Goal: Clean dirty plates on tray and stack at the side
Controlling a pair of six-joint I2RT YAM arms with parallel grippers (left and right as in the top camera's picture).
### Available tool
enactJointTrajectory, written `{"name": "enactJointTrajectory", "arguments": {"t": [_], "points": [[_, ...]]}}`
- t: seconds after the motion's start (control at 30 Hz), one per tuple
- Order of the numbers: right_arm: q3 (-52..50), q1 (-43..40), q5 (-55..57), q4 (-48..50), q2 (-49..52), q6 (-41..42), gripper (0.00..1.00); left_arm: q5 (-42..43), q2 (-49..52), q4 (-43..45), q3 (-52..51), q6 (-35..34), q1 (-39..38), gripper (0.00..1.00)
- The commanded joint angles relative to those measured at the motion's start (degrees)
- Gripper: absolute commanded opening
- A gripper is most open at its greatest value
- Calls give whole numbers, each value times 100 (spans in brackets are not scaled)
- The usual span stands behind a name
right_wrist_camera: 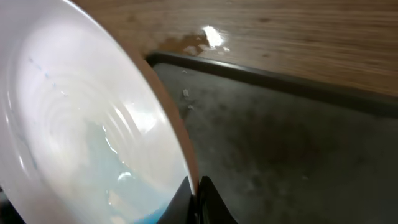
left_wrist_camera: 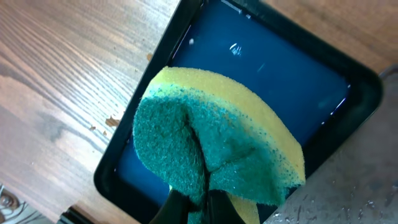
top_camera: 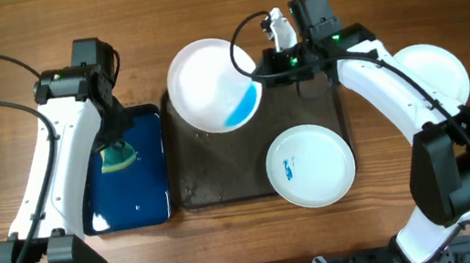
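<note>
My right gripper (top_camera: 256,73) is shut on the rim of a white plate (top_camera: 210,84) and holds it tilted over the far left of the dark brown tray (top_camera: 187,170). Blue liquid pools at the plate's lower edge; the plate (right_wrist_camera: 74,143) and my right gripper (right_wrist_camera: 198,193) also show in the right wrist view. A second white plate (top_camera: 311,165) with blue smears lies at the tray's front right. A third white plate (top_camera: 434,69) lies on the table at the right. My left gripper (top_camera: 113,139) is shut on a yellow-green sponge (left_wrist_camera: 211,143), its fingertips (left_wrist_camera: 200,205) pinching it over the blue tray (left_wrist_camera: 298,74).
The smaller dark blue tray (top_camera: 145,176) holds water and stands left of the brown tray. The brown tray floor (right_wrist_camera: 292,155) is wet and speckled. A small wet patch (right_wrist_camera: 208,36) lies on the wood beyond the tray. Cables run over the table's far left.
</note>
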Motion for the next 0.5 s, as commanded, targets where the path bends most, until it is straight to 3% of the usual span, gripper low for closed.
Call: {"name": "enactJointTrajectory", "arguments": {"t": [0.0,0.27,0.47], "points": [[9,9,892,-278,-109,-562,5,-13,-85,46,103,50,26,4],[59,232,2612,-1198,-111,-894,5,-4,-85,247,103,201,258,4],[302,603,3432,-1722,-111,-1128,5,669,-90,345,103,212,1104,4]]}}
